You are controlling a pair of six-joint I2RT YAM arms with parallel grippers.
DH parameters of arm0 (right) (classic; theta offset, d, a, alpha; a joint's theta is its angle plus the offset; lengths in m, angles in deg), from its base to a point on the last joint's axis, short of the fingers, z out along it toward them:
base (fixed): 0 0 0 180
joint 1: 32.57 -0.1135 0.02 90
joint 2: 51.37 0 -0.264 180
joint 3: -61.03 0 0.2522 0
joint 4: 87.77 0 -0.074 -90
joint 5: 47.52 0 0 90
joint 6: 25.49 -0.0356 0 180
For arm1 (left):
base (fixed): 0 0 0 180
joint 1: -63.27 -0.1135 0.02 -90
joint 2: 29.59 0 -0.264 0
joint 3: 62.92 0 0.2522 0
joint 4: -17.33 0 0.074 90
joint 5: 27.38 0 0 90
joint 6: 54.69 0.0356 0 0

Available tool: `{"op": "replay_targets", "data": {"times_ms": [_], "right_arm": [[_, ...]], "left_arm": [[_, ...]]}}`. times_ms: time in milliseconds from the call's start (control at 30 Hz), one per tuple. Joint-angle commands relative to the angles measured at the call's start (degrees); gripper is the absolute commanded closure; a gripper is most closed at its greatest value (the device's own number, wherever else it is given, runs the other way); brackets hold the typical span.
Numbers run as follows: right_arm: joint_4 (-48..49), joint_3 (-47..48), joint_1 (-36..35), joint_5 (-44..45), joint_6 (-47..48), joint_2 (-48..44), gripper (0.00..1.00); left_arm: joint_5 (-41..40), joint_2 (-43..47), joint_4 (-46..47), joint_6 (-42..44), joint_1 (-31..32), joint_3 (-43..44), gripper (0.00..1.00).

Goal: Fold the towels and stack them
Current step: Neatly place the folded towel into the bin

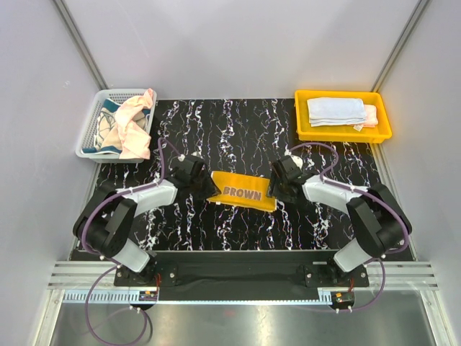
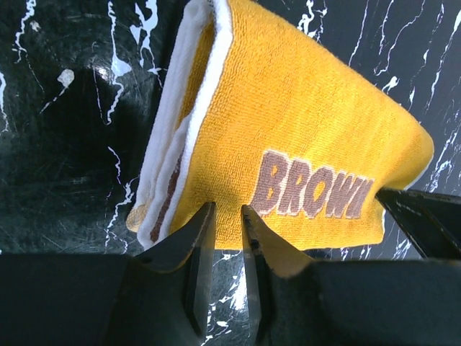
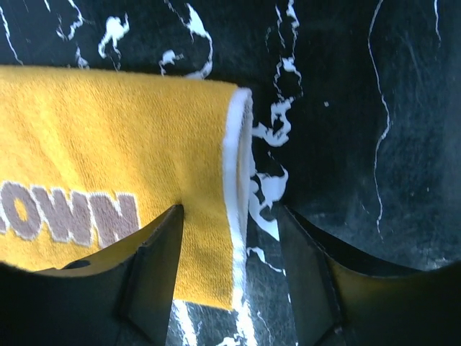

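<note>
BROWN towel [image 1: 245,191]: folded into a yellow-orange rectangle, lettering up, flat at the middle of the tabletop [image 1: 238,130]; white layers show at both ends.
Left tool [image 2: 227,213]: at the towel's left end; jaws narrow, a slim gap between them with yellow cloth seen in it; tips at the towel's edge, though contact cannot be told.
Right tool [image 3: 230,216]: at the towel's right end; jaws wide, astride the white-edged end, one finger over cloth, the other over bare tabletop; nothing held.
Mesh basket [image 1: 88,137]: far left corner; holds a crumpled pink towel [image 1: 133,122] draped over its right rim and a cream-teal towel [image 1: 108,126] beneath it.
Yellow tray [image 1: 344,137]: far right corner; holds a folded pale blue towel [image 1: 335,110] lying on a pink folded towel [image 1: 371,115].
Surroundings: both containers stand well apart from the tools; grey walls enclose the tabletop on three sides.
</note>
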Motion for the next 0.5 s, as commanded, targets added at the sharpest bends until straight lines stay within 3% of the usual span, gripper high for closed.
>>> {"op": "replay_targets", "data": {"times_ms": [0, 400, 467], "right_arm": [[0.12, 2.12, -0.68, 3.19, 0.00, 2.63, 0.38], [-3.13, 5.81, -4.55, 7.15, -0.17, 9.93, 0.65], [-3.74, 6.07, -4.73, 7.68, 0.00, 10.81, 0.80]], "left_arm": [[0.53, 2.64, -0.31, 0.98, 0.21, 3.02, 0.74], [1.14, 10.54, -9.44, 4.41, 0.04, 10.14, 0.72], [1.58, 11.95, -10.68, 5.29, -0.31, 12.33, 0.72]]}}
